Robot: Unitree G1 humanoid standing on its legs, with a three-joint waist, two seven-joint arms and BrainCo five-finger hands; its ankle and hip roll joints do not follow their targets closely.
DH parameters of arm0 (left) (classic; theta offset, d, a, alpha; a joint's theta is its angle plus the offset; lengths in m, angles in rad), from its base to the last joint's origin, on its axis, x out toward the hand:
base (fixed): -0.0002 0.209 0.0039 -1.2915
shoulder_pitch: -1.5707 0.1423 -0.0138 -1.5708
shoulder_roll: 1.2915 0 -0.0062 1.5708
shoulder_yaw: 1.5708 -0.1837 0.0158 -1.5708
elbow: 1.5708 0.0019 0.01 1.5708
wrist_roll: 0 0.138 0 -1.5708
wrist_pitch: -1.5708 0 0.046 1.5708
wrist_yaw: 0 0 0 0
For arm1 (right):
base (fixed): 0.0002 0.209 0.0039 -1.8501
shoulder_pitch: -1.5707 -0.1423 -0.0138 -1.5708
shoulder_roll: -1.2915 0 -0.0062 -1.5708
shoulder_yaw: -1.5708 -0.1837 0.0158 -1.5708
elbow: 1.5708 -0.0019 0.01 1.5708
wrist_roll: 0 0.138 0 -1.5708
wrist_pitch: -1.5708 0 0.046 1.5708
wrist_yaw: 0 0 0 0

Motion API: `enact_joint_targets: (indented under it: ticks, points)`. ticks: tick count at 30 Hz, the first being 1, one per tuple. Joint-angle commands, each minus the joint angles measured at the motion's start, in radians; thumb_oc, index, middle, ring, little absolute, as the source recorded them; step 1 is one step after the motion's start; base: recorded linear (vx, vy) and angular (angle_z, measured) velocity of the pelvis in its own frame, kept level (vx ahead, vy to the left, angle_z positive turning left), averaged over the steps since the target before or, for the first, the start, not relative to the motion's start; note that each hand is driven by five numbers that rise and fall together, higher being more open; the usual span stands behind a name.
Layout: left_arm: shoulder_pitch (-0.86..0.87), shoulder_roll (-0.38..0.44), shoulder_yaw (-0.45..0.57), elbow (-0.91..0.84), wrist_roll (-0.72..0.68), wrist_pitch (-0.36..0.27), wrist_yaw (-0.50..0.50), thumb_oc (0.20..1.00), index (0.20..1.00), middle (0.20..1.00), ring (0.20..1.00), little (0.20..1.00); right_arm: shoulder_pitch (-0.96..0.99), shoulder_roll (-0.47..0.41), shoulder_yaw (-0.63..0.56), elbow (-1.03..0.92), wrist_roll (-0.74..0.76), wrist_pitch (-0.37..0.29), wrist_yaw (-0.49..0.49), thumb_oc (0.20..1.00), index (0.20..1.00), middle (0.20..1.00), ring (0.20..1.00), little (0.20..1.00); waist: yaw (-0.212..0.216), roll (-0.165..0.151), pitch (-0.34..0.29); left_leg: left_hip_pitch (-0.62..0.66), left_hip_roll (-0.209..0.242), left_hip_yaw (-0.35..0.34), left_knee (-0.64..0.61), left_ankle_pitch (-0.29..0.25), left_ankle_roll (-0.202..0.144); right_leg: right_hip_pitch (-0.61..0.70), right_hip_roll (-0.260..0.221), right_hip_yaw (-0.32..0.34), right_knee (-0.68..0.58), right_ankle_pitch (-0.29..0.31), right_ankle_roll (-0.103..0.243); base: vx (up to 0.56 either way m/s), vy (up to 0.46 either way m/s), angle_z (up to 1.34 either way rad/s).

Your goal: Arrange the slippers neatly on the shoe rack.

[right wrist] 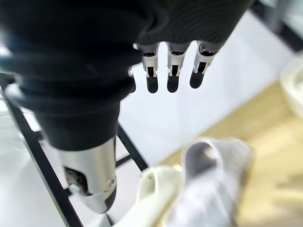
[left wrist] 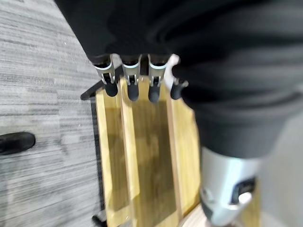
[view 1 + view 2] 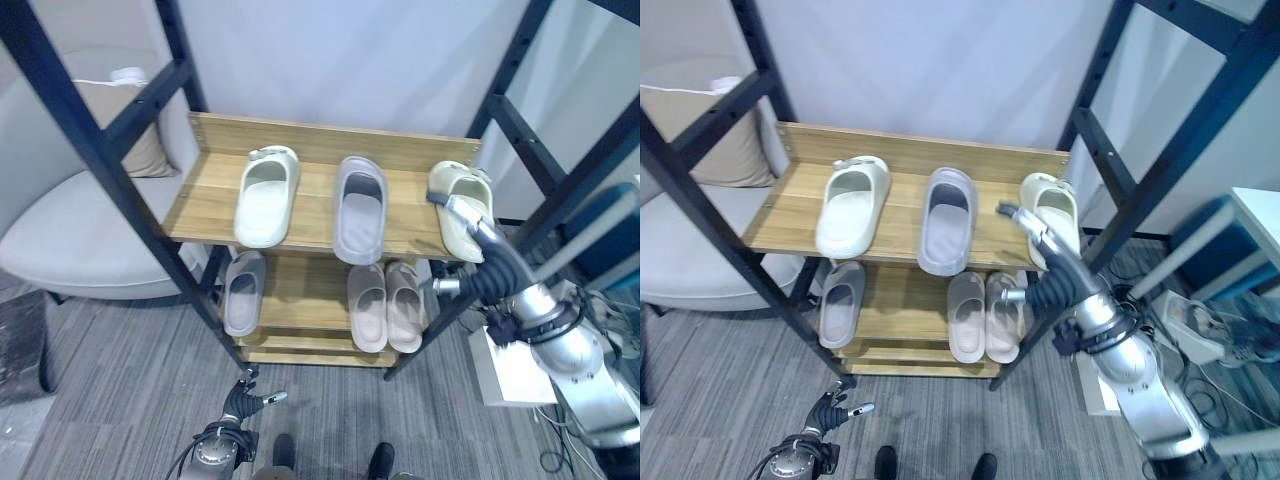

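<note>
On the wooden shoe rack's top shelf (image 3: pixel 205 200) three slippers lie side by side, toes toward the wall: a cream slipper (image 3: pixel 266 195) on the left, a grey slipper (image 3: pixel 360 208) in the middle and a second cream slipper (image 3: pixel 468 190) at the right end. My right hand (image 3: pixel 462 218) reaches over that right cream slipper with straight fingers (image 1: pixel 173 75) and holds nothing. The lower shelf (image 3: pixel 300 290) carries a grey slipper (image 3: pixel 243 290) and a pair of beige slippers (image 3: pixel 385 305). My left hand (image 3: pixel 238 403) hangs low near the floor in front of the rack, fingers (image 2: pixel 132 80) relaxed and empty.
Black metal frame posts (image 3: pixel 110 160) cross in front of the rack on both sides. A grey seat (image 3: pixel 80 240) with a tan cushion (image 3: pixel 140 150) stands to the left. A white box (image 3: pixel 515 375) lies on the carpet at the right.
</note>
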Motion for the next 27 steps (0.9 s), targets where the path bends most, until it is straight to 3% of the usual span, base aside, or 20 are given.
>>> enact_joint_targets:
  ticks: [1, 3, 5, 11, 25, 26, 27]
  points:
    - [-0.078, -0.001, -0.023, 0.021, -0.028, -0.044, 0.009, 1.000, 1.000, 1.000, 1.000, 1.000, -0.107, 0.007, -0.026, 0.038, -0.102, 0.008, -0.145, 1.000, 1.000, 1.000, 1.000, 1.000, 0.047, -0.010, 0.012, 0.042, -0.024, -0.038, 0.015, -0.115, 0.007, 0.042, 0.021, -0.052, 0.029, -0.091, 0.042, 0.02, 0.016, 0.21]
    - [-0.080, 0.001, -0.026, 0.021, -0.029, -0.045, 0.010, 1.000, 1.000, 1.000, 1.000, 1.000, -0.150, 0.014, -0.010, 0.076, -0.134, 0.021, -0.173, 1.000, 1.000, 1.000, 1.000, 1.000, 0.053, -0.011, 0.015, 0.042, -0.025, -0.042, 0.016, -0.115, 0.008, 0.044, 0.020, -0.058, 0.029, -0.091, 0.041, 0.01, 0.012, 0.17]
    - [-0.077, 0.013, -0.049, 0.017, -0.038, -0.045, 0.008, 1.000, 1.000, 1.000, 1.000, 1.000, -0.272, 0.023, 0.025, 0.218, -0.224, 0.081, -0.237, 1.000, 1.000, 1.000, 1.000, 1.000, 0.093, -0.016, 0.020, 0.037, -0.027, -0.059, 0.019, -0.113, 0.009, 0.049, 0.019, -0.077, 0.029, -0.092, 0.040, 0.02, 0.016, 0.16]
    - [-0.077, 0.016, -0.060, 0.039, -0.041, -0.046, 0.004, 1.000, 1.000, 1.000, 1.000, 1.000, -0.373, 0.019, 0.062, 0.389, -0.293, 0.142, -0.292, 1.000, 1.000, 1.000, 1.000, 1.000, 0.131, -0.023, 0.031, 0.028, -0.033, -0.085, 0.023, -0.113, 0.010, 0.053, 0.021, -0.103, 0.032, -0.095, 0.038, 0.02, 0.004, 0.22]
    - [-0.086, 0.013, -0.105, 0.078, -0.039, -0.057, 0.013, 1.000, 1.000, 1.000, 1.000, 1.000, -0.535, 0.051, 0.184, 0.715, -0.304, 0.199, -0.346, 1.000, 1.000, 1.000, 1.000, 1.000, 0.195, -0.021, 0.051, 0.009, -0.039, -0.129, 0.030, -0.107, 0.009, 0.058, 0.023, -0.148, 0.028, -0.100, 0.033, 0.02, 0.000, 0.10]
    - [-0.089, 0.014, -0.113, 0.080, -0.039, -0.060, 0.016, 1.000, 1.000, 1.000, 1.000, 1.000, -0.552, 0.061, 0.200, 0.775, -0.298, 0.204, -0.358, 0.542, 0.542, 0.542, 0.542, 0.542, 0.203, -0.017, 0.053, 0.011, -0.036, -0.135, 0.030, -0.110, 0.006, 0.060, 0.026, -0.152, 0.026, -0.103, 0.033, 0.00, 0.007, 0.07]
    - [-0.092, 0.011, -0.117, 0.082, -0.041, -0.062, 0.017, 1.000, 1.000, 1.000, 1.000, 1.000, -0.563, 0.066, 0.206, 0.800, -0.293, 0.204, -0.366, 0.200, 0.200, 0.200, 0.200, 0.200, 0.207, -0.014, 0.055, 0.009, -0.038, -0.138, 0.031, -0.109, 0.005, 0.062, 0.026, -0.154, 0.025, -0.103, 0.031, 0.01, 0.005, 0.09]
